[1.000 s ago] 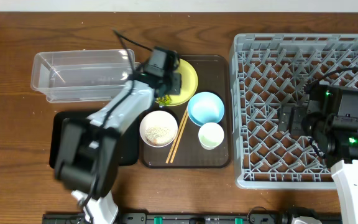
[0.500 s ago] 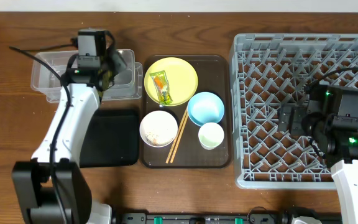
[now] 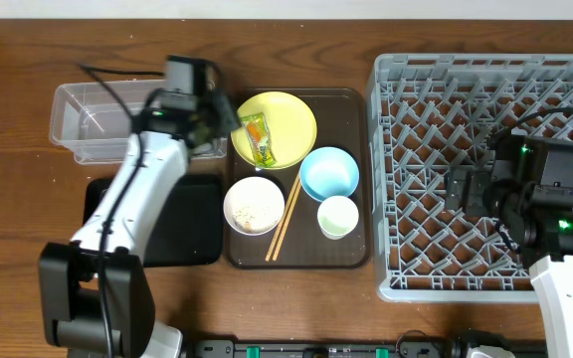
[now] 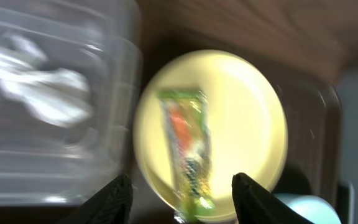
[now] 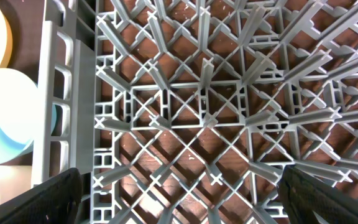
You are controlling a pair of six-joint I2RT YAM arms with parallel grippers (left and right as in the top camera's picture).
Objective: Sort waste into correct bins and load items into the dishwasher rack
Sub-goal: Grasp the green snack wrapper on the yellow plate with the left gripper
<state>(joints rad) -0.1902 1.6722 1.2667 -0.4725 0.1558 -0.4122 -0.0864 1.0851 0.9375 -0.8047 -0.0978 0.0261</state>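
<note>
My left gripper [image 3: 217, 121] hung at the upper left of the overhead view, over the seam between the tub [image 3: 78, 124] and the plate [image 3: 294, 111]. Its jaws were spread and held nothing. The wrapper [image 3: 260, 141] lay flat on the plate's left half, just right of and below me in that view, and apart from my fingers.

In the left wrist view the wrapper [image 4: 188, 155] ran top to bottom of the frame, its lower end falling in the gap of my gripper [image 4: 185, 202]. Its long axis crossed the line between my fingertips [image 4: 118, 198], so I judged a close would take it across its narrow width. That view was smeared, so I could not tell my height above it. This arm was much the nearer one. My right gripper [image 3: 461, 189] sat far right over the rack [image 3: 386, 179], jaws wide apart and empty, with only lattice [image 5: 166, 93] below.

The plate [image 4: 247, 124] was smooth and slightly dished — a thin wrapper lying flush on it might slide rather than lift. There was room: bare yellow on both sides, and the blue bowl [image 3: 328, 172] stood clear to the lower right. Crumpled paper [image 4: 42, 93] already sat in the tub [image 4: 55, 168].
</note>
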